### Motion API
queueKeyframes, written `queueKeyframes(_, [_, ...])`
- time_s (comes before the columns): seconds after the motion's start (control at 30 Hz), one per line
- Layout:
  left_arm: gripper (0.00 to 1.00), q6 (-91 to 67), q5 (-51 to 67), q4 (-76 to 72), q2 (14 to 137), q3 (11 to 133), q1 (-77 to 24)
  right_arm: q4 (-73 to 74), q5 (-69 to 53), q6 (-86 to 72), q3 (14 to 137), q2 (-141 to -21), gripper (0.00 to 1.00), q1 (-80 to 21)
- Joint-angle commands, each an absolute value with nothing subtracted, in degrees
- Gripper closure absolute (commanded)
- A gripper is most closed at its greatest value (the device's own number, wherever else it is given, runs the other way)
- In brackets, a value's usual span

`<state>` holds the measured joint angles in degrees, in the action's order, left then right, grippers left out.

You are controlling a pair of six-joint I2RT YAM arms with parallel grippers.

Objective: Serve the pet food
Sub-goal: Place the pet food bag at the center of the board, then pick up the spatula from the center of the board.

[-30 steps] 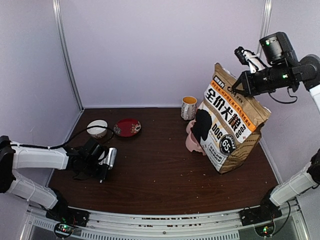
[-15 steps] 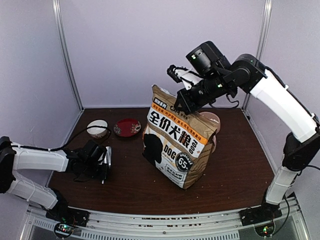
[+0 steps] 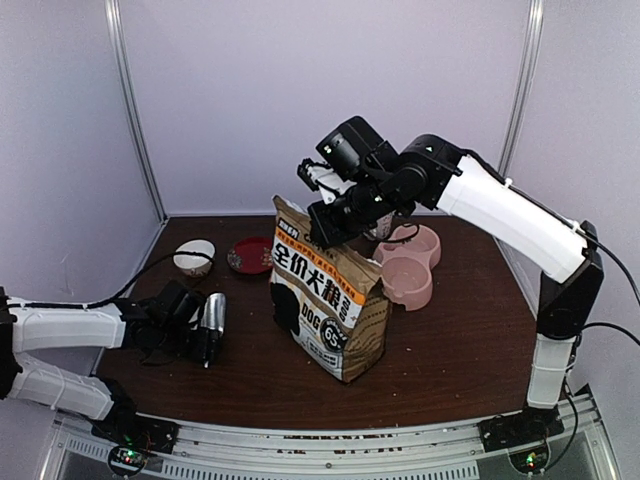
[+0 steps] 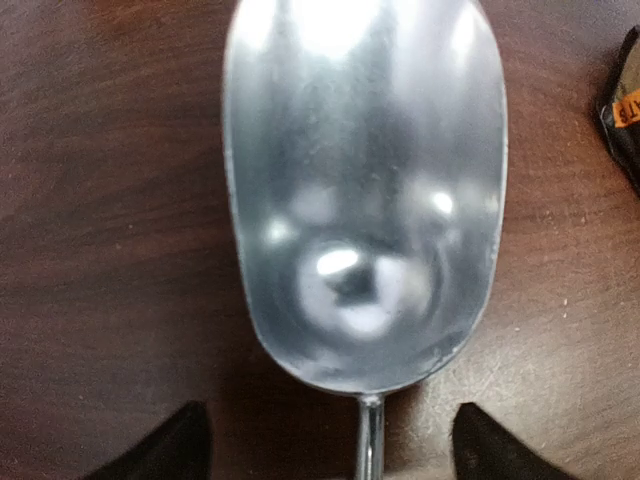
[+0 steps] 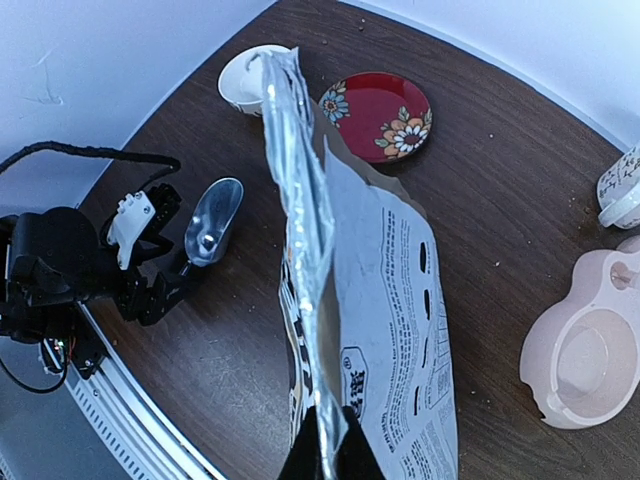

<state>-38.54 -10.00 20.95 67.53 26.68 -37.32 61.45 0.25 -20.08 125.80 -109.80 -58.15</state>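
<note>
The tall tan paper bag (image 3: 325,300) with the orange band leans near the table's middle. My right gripper (image 3: 322,222) is shut on its folded top edge, and in the right wrist view the fingers (image 5: 300,462) pinch the silver lining of the bag (image 5: 400,300). The pet food itself is hidden inside the bag. A metal scoop (image 4: 365,190) lies on the table at the left, bowl empty. My left gripper (image 4: 330,430) stands open, a finger on each side of the thin handle (image 4: 370,440) without touching it. The scoop (image 3: 213,315) points away from the left gripper (image 3: 203,338).
A pink double pet bowl (image 3: 410,265) sits behind and right of the bag, empty. At the back left are a white bowl (image 3: 193,257) and a red flowered saucer (image 3: 250,255). A cup (image 5: 625,190) stands near the pink bowl (image 5: 590,350). A few crumbs dot the table.
My right arm has swung the bag from the right side to the table's middle, uncovering the pink bowl. My left gripper has opened off the scoop handle.
</note>
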Motion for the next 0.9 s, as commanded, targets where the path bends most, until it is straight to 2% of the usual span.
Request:
queueKeyframes(0.0, [0.03, -37.36, -12.09, 22.65, 65.13, 29.37, -36.91, 44.36, 2.35, -22.30, 129.13, -105.58, 1.00, -58.49])
queueKeyframes(0.07, [0.02, -36.82, -13.45, 24.29, 64.54, 30.94, -36.91, 44.24, 1.54, -21.73, 128.07, -105.76, 1.00, -58.47])
queueKeyframes(0.1, [0.02, -36.39, -14.16, 25.10, 64.17, 31.73, -36.98, 44.48, 1.31, -21.26, 127.88, -105.74, 0.94, -58.53])
queueKeyframes(0.13, [0.02, -35.90, -14.91, 25.97, 63.93, 32.62, -36.92, 44.80, 1.24, -20.61, 127.68, -105.65, 0.86, -58.50])
queueKeyframes(0.23, [0.02, -34.49, -17.07, 29.14, 63.36, 35.67, -36.91, 45.55, 1.04, -17.97, 127.70, -104.80, 0.53, -58.36])
queueKeyframes(0.27, [0.02, -33.52, -17.26, 29.66, 63.14, 36.55, -36.91, 45.67, 1.12, -17.27, 127.71, -104.35, 0.45, -58.23])
queueKeyframes(0.33, [0.04, -31.42, -16.47, 28.76, 61.68, 37.40, -36.91, 45.60, 0.47, -16.22, 127.71, -103.14, 0.38, -57.36])
queueKeyframes(0.47, [0.06, -27.46, -13.31, 24.69, 58.77, 37.33, -36.96, 45.69, -0.83, -15.14, 126.33, -99.43, 0.34, -54.52])
queueKeyframes(0.6, [0.11, -23.49, -9.03, 22.17, 59.28, 38.64, -37.14, 45.38, 0.53, -14.03, 119.62, -92.69, 0.33, -50.26])
queueKeyframes(0.77, [0.18, -21.11, -5.62, 19.19, 62.38, 40.29, -39.06, 43.06, 1.59, -15.79, 99.58, -80.58, 0.33, -42.37])
queueKeyframes(0.87, [0.18, -23.06, -8.47, 20.31, 64.22, 40.80, -39.72, 40.45, 3.43, -16.96, 86.94, -73.65, 0.34, -39.53])
